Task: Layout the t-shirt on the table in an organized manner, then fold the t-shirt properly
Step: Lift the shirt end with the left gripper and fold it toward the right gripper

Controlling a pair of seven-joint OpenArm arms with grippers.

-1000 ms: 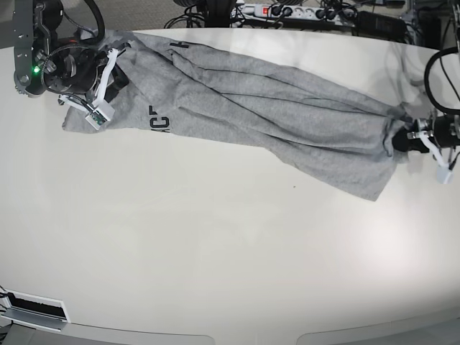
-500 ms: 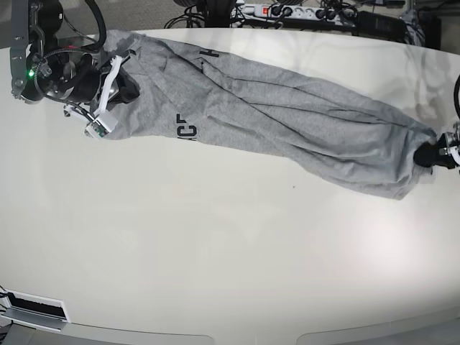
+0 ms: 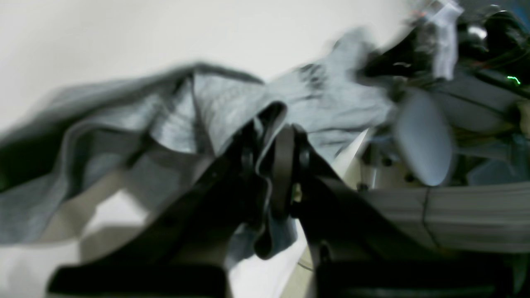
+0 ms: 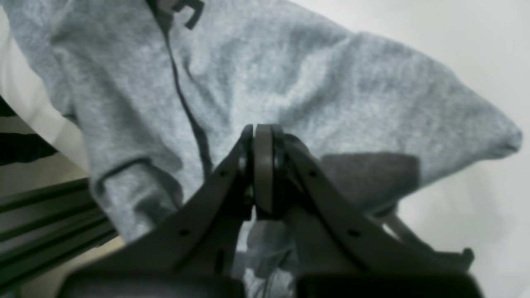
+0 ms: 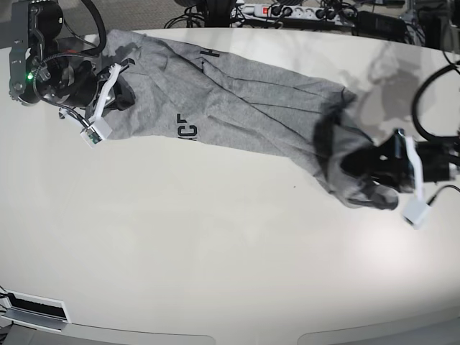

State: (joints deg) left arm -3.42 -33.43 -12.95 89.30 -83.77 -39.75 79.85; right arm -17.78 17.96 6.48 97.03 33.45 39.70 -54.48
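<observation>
The grey t-shirt [image 5: 244, 108] lies in a long bunched band across the far part of the table [image 5: 215, 251], black lettering [image 5: 187, 128] showing near its left end. My right gripper [image 5: 121, 90] is at the band's left end, shut and empty above the cloth. In the right wrist view its jaws [image 4: 263, 165] are pressed together over grey fabric [image 4: 290, 82]. My left gripper [image 5: 357, 167] holds the crumpled right end. In the blurred left wrist view it [image 3: 274, 145] pinches a fold of the shirt [image 3: 223, 103].
A power strip and cables [image 5: 287, 13] run behind the table's far edge. A white slotted fixture [image 5: 32, 309] sits at the front left corner. The table's curved front edge runs along the bottom of the base view.
My left gripper has come back from the table's far right edge toward the middle, dragging the shirt's right end with it, so the cloth is now slack and bunched. The right gripper barely moved.
</observation>
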